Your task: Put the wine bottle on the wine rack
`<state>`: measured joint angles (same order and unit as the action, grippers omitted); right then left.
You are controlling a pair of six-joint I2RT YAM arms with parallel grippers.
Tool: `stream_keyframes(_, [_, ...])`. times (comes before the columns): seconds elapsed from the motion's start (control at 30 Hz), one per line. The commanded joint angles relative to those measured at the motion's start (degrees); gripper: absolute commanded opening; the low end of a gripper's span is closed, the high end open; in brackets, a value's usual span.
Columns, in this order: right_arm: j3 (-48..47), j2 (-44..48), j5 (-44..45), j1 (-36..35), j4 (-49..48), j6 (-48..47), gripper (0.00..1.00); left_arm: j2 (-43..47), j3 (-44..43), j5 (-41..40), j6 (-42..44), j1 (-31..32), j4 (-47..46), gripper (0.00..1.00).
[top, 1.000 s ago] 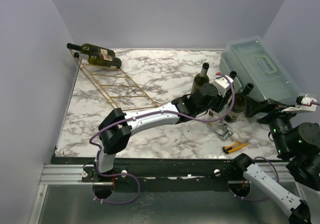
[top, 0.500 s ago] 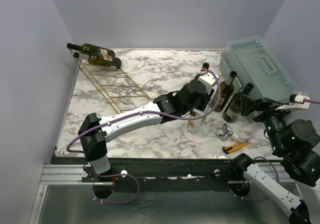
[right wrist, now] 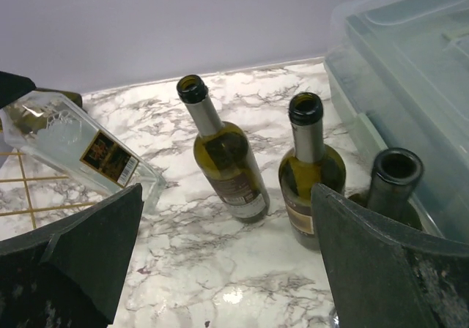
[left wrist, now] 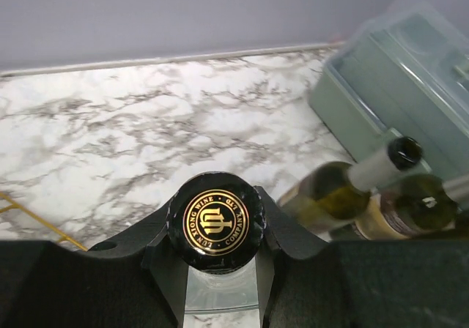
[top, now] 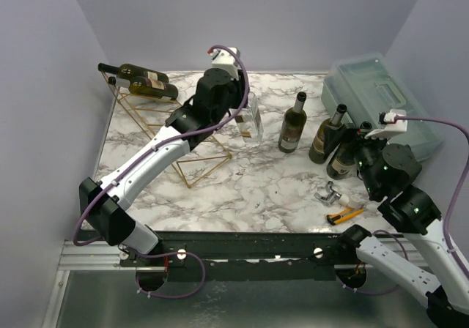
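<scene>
Top view: the left gripper (top: 244,99) reaches out over the back middle of the marble table (top: 242,189). It is closed on the neck of a clear bottle (top: 253,123), which hangs tilted below it. The clear bottle is just to the right of the wine rack (top: 172,127) and does not rest on it. The wine rack slants along the left side of the table, and 2 dark bottles (top: 143,79) lie across its far end. 3 green bottles (top: 293,123) stand upright right of centre, close together. Behind them sits a plastic box (top: 381,94) with a lid. The right gripper (top: 365,159) is next to the nearest green bottle, but how wide it is cannot be made out from here. A small metal piece (top: 327,193) and a yellow knife (top: 344,214) lie near the front edge.

Left wrist view: the 2 fingers (left wrist: 282,233) clamp the clear neck just under a black cap (left wrist: 217,222) with a gold crest. The green bottles and the box are blurred on the right, and a gold wire shows at the lower left.

Right wrist view: the fingers (right wrist: 80,247) are spread wide and hold nothing. The 3 green bottles stand ahead of them, all without caps. The clear bottle leans at the left above the gold rungs, and its label is visible.
</scene>
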<state>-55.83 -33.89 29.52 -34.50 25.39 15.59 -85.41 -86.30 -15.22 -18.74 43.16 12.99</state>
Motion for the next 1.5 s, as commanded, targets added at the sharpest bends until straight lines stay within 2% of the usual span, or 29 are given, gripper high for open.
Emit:
stream_keyframes(0.0, [0.7,-4.1,-2.9,-0.3,-7.7,-1.5,1.0,3.3,-3.7,0.8,-0.2,-4.7,-3.9,0.0])
stream_keyframes(0.37, [3.0,-14.9,-14.2,-0.3,-18.6,2.0,1.0,-0.3,-6.7,-0.9,-3.8,-16.0,-6.3,0.0])
stream_keyframes(0.63, [3.4,-21.2,-18.9,-0.3,-24.7,0.5,1.0,-5.8,-9.3,-0.6,-2.3,-23.8,-8.8,0.0])
stream_keyframes(0.93, [5.9,-23.5,-21.3,-0.3,-31.5,-1.2,1.0,-11.6,-11.2,-0.7,-0.2,-31.3,-11.0,0.0])
stream_keyframes(1.47, [8.7,-25.4,-21.1,-0.3,-34.8,-1.7,1.0,-19.3,-16.4,-1.4,1.3,-36.0,-14.2,0.0])
